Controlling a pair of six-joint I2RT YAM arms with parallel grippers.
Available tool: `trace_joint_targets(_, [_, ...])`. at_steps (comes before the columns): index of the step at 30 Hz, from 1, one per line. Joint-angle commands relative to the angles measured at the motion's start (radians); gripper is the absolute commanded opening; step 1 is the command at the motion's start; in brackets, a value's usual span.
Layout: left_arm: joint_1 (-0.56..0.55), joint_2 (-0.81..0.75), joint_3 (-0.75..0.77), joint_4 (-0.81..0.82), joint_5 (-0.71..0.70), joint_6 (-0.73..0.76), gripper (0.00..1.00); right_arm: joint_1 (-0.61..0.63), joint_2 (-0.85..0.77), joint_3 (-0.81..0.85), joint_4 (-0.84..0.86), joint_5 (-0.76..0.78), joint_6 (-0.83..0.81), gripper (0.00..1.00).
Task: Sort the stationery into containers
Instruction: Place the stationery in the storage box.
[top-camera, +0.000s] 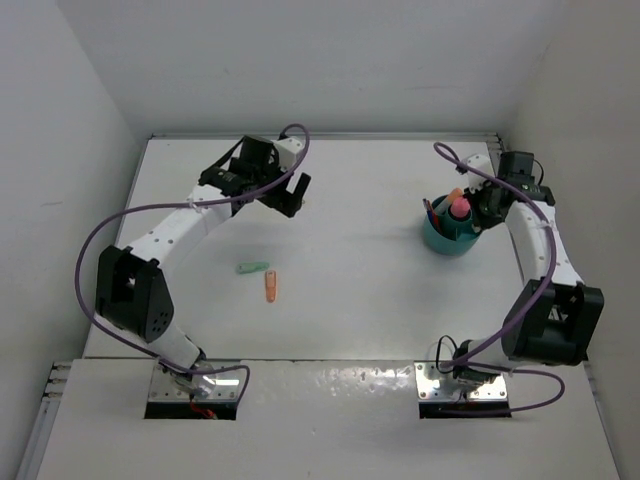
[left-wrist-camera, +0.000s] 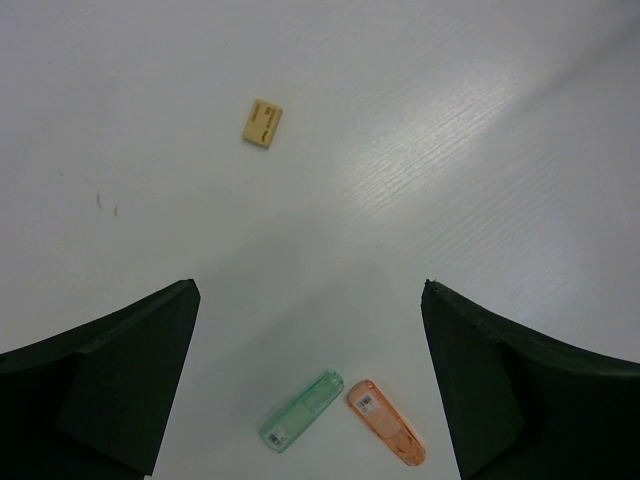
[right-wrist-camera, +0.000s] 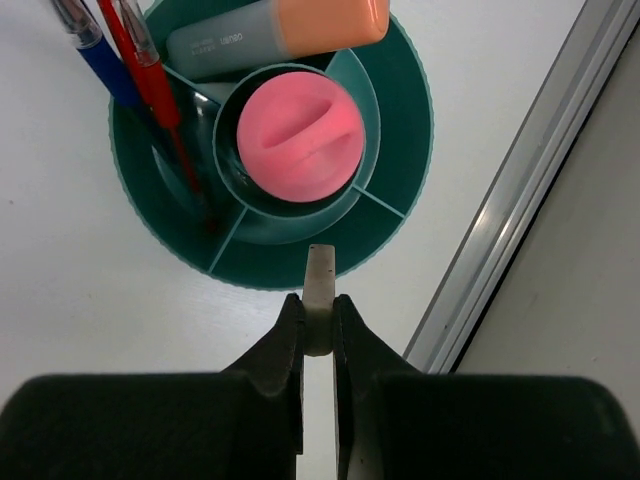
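The round teal cup (top-camera: 451, 232) stands at the right; in the right wrist view its rim (right-wrist-camera: 405, 110) surrounds a pink-red marker cap (right-wrist-camera: 300, 135), a grey highlighter with an orange cap (right-wrist-camera: 275, 30), a dark-blue pen (right-wrist-camera: 95, 50) and a red pen (right-wrist-camera: 150, 70). My right gripper (right-wrist-camera: 319, 300) is shut on a small whitish flat piece (right-wrist-camera: 319, 265), held edge-on just above the cup's near rim. My left gripper (left-wrist-camera: 310, 290) is open and empty above the table, at the back left (top-camera: 297, 195). Below it lie a mint-green stub (left-wrist-camera: 300, 411) and an orange stub (left-wrist-camera: 386, 435), side by side.
A small beige eraser (left-wrist-camera: 262, 123) lies alone on the white table beyond the left gripper. The two stubs show mid-table in the top view, mint-green (top-camera: 254, 267) and orange (top-camera: 271, 287). A metal rail (right-wrist-camera: 520, 190) and the wall run close beside the cup on the right.
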Motion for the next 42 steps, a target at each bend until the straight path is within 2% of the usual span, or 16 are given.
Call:
trace_joint_targets(1, [0.030, 0.015, 0.013, 0.063, 0.015, 0.017, 1.00, 0.014, 0.025, -0.006, 0.073, 0.018, -0.008, 0.00])
trace_joint_targets(3, [0.045, 0.044, 0.026, 0.082, 0.035, 0.058, 1.00, 0.017, 0.045, -0.001, 0.067, 0.010, 0.007, 0.07])
trace_joint_targets(5, [0.056, 0.088, 0.059, 0.084, 0.052, 0.091, 1.00, 0.026, 0.056, 0.015, 0.041, -0.002, 0.029, 0.29])
trace_joint_targets(7, [0.067, 0.145, 0.099, 0.086, 0.090, 0.141, 1.00, 0.043, 0.053, 0.032, 0.017, -0.011, 0.053, 0.41])
trace_joint_targets(10, [0.096, 0.240, 0.156, 0.078, 0.170, 0.206, 0.98, 0.063, 0.026, 0.048, 0.006, -0.019, 0.082, 0.50])
trace_joint_targets(14, [0.114, 0.366, 0.243, 0.044, 0.248, 0.243, 0.92, 0.086, -0.004, 0.118, -0.074, -0.092, 0.145, 0.50])
trace_joint_targets(18, [0.125, 0.463, 0.289, 0.081, 0.233, 0.229, 0.87, 0.102, -0.043, 0.184, -0.138, -0.189, 0.228, 0.50])
trace_joint_targets(26, [0.125, 0.612, 0.355, 0.129, 0.182, 0.237, 0.80, 0.149, -0.088, 0.207, -0.204, -0.244, 0.311, 0.50])
trace_joint_targets(28, [0.130, 0.635, 0.355, 0.173, 0.199, 0.243, 0.68, 0.154, -0.088, 0.212, -0.223, -0.269, 0.331, 0.50])
trace_joint_targets(30, [0.138, 0.649, 0.358, 0.207, 0.213, 0.229, 0.65, 0.155, -0.085, 0.227, -0.241, -0.286, 0.358, 0.50])
trace_joint_targets(32, [0.136, 0.672, 0.391, 0.195, 0.217, 0.217, 0.57, 0.163, -0.079, 0.239, -0.252, -0.302, 0.371, 0.49])
trace_joint_targets(33, [0.118, 0.720, 0.483, 0.117, 0.208, 0.235, 0.40, 0.171, -0.071, 0.264, -0.264, -0.310, 0.384, 0.49])
trace_joint_targets(37, [0.118, 0.760, 0.535, 0.051, 0.202, 0.240, 0.32, 0.175, -0.062, 0.288, -0.273, -0.315, 0.397, 0.49])
trace_joint_targets(40, [0.118, 0.787, 0.585, 0.003, 0.193, 0.250, 0.30, 0.183, -0.051, 0.304, -0.281, -0.318, 0.403, 0.48])
trace_joint_targets(42, [0.116, 0.788, 0.601, -0.012, 0.193, 0.264, 0.22, 0.186, -0.047, 0.316, -0.283, -0.318, 0.405, 0.48])
